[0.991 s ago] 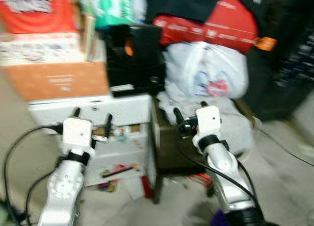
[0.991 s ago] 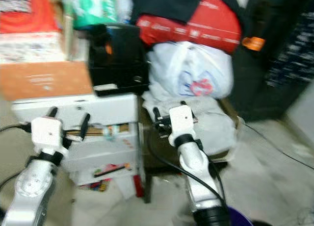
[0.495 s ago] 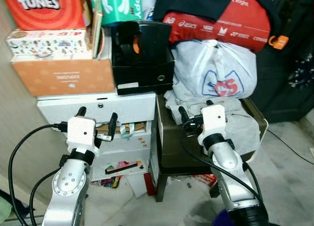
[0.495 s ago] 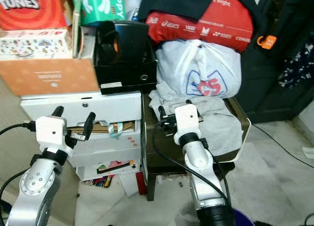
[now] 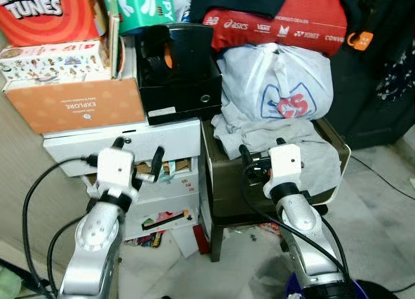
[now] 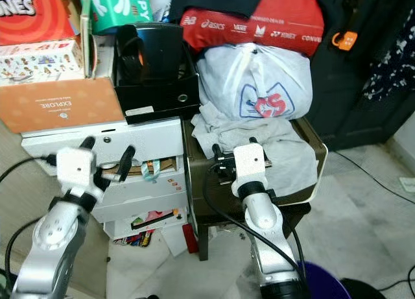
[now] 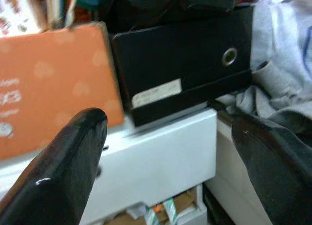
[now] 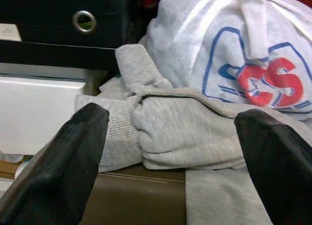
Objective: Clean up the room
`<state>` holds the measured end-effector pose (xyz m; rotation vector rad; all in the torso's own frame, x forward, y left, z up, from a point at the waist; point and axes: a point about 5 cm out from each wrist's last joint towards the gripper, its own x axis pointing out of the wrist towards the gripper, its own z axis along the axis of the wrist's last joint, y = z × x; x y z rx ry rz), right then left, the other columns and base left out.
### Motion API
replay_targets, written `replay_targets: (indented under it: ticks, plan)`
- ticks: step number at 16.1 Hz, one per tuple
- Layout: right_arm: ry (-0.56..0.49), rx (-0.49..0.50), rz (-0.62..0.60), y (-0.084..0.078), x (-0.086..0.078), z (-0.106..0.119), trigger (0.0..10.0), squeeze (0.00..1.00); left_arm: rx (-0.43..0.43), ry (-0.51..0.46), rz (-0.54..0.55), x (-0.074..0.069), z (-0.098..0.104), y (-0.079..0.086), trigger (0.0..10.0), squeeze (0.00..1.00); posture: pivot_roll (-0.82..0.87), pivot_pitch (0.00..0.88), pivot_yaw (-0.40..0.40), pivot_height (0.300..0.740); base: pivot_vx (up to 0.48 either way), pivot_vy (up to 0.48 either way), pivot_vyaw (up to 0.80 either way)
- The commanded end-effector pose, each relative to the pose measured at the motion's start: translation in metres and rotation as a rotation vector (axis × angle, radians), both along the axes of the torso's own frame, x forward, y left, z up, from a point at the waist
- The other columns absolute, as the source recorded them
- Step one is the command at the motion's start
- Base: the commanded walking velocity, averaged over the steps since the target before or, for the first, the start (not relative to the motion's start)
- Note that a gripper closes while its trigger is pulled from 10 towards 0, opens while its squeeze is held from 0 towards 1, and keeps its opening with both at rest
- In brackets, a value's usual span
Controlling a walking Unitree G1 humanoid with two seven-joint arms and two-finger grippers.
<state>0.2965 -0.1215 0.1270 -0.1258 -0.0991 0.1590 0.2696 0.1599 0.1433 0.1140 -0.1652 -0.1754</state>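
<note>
A crumpled grey sweatshirt lies on a dark brown stool, under a white plastic bag with a red and blue logo. My right gripper is open, held just in front of the sweatshirt and apart from it. My left gripper is open in front of the white drawer unit, nothing between its fingers. A black box sits on top of the drawers.
An orange box and other cartons are stacked on the drawers at the left. A red bag and dark cloth top the pile. Papers and small litter lie on the tiled floor below. A dark cabinet stands at the right.
The picture has sharpened from a blur. Both arms stay raised with open grippers, before the same furniture.
</note>
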Motion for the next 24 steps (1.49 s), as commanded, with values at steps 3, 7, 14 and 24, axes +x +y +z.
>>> replay_targets:
  ticks: [3,7,14,24]
  plan:
    - [-0.017,0.003,0.003,0.0011,0.0025,0.0064,10.0,0.0,0.008,0.019,0.001,0.0012,-0.0023,0.0035,10.0,0.0,-0.09,0.085,0.029,0.74,0.0,0.0,0.0]
    - [-0.016,0.005,0.014,0.0037,0.0027,0.0068,10.0,0.0,0.008,0.021,0.004,-0.0009,-0.0036,0.0036,10.0,0.0,-0.08,0.079,0.013,0.74,0.0,0.0,0.0]
    - [-0.015,0.001,0.016,0.0026,0.0042,0.0068,10.0,0.0,0.0,0.021,0.007,-0.0008,-0.0039,0.0034,10.0,0.0,-0.08,0.078,0.008,0.74,0.0,0.0,0.0]
    - [-0.012,0.007,0.011,0.0012,0.0052,0.0066,10.0,0.0,-0.003,0.02,0.014,-0.0012,-0.0032,0.0034,10.0,0.0,-0.07,0.084,0.002,0.74,0.0,0.0,0.0]
